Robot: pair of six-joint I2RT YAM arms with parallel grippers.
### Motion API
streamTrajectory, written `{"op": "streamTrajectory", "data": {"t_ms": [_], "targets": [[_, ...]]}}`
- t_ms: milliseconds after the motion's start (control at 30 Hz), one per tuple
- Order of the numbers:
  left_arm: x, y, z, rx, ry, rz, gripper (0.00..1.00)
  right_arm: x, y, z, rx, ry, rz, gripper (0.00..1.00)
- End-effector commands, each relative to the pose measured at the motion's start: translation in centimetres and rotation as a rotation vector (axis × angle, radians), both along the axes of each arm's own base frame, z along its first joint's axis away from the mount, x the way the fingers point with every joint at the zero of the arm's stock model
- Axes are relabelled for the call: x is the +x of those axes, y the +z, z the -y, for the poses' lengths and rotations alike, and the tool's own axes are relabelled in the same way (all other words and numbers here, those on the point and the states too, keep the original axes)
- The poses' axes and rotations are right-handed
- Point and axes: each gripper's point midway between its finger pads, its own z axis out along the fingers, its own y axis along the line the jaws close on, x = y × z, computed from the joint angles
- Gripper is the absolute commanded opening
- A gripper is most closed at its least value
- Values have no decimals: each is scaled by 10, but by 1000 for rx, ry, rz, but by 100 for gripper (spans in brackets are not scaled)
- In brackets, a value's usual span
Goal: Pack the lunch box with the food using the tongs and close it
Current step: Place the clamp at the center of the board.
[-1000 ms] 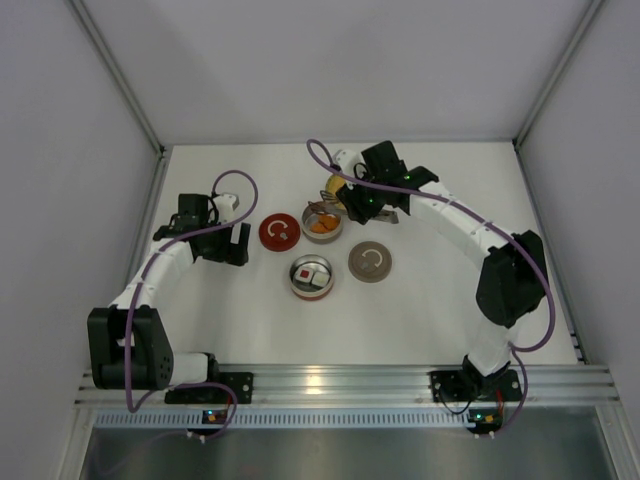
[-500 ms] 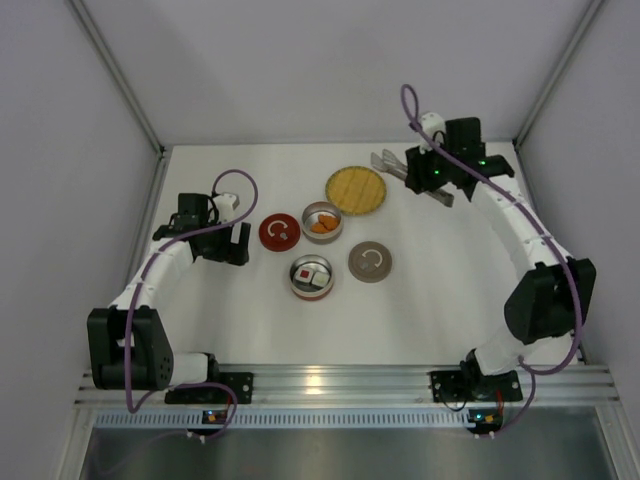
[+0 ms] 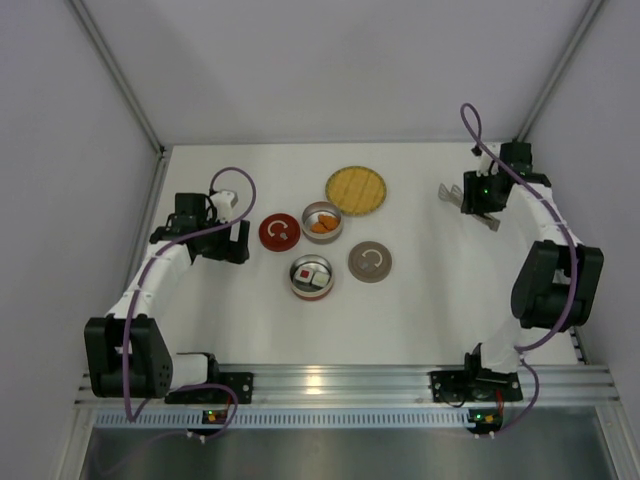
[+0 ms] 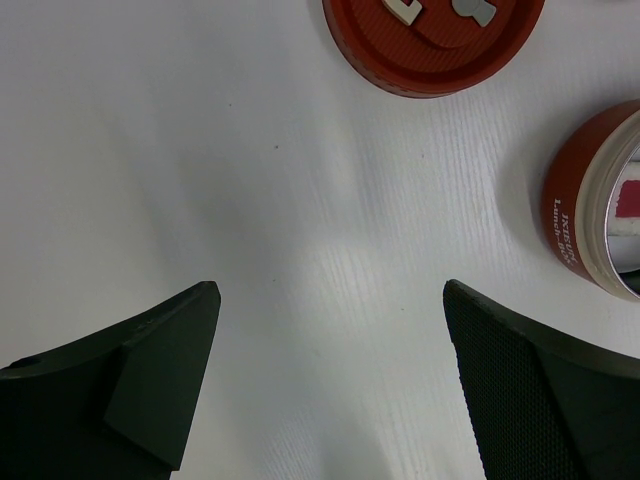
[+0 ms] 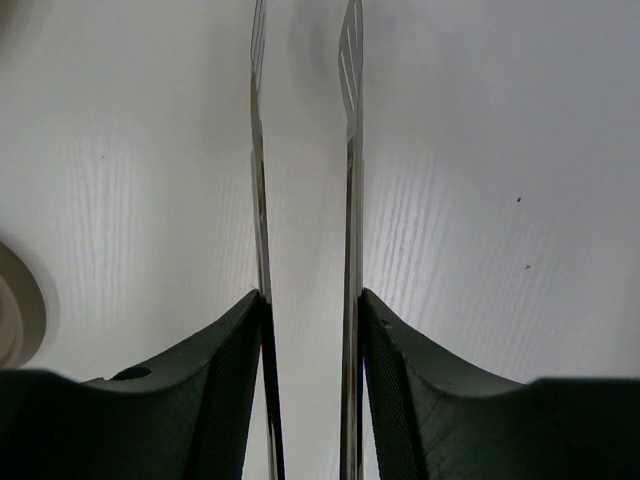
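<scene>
— Where's the plate [image 3: 356, 190]?
— Far middle of the table [image 3: 430, 300]. Just before it, leftward, is a tin [image 3: 322, 222] with chunks [image 3: 321, 227] in it, and a lid [image 3: 279, 231] to its left.
— Nearer?
— A second tin [image 3: 311, 277] holding two cubes [image 3: 305, 272], another lid [image 3: 370, 261] to its right. The tongs [image 3: 447, 192] are far right, between the right gripper's [image 3: 466, 200] fingers.
</scene>
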Motion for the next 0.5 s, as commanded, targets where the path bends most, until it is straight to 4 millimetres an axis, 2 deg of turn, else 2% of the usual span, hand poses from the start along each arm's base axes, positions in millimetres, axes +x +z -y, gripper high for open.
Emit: {"op": "streamTrajectory", "data": {"t_ms": [0, 267, 467], "targets": [[11, 24, 2, -22, 3, 68, 98, 14, -20, 5, -12, 3, 6, 42], [11, 27, -4, 15, 4, 85, 98, -3, -78, 9, -26, -4, -155, 47], [11, 27, -3, 20, -13, 86, 98, -13, -98, 9, -31, 10, -219, 55]]}}
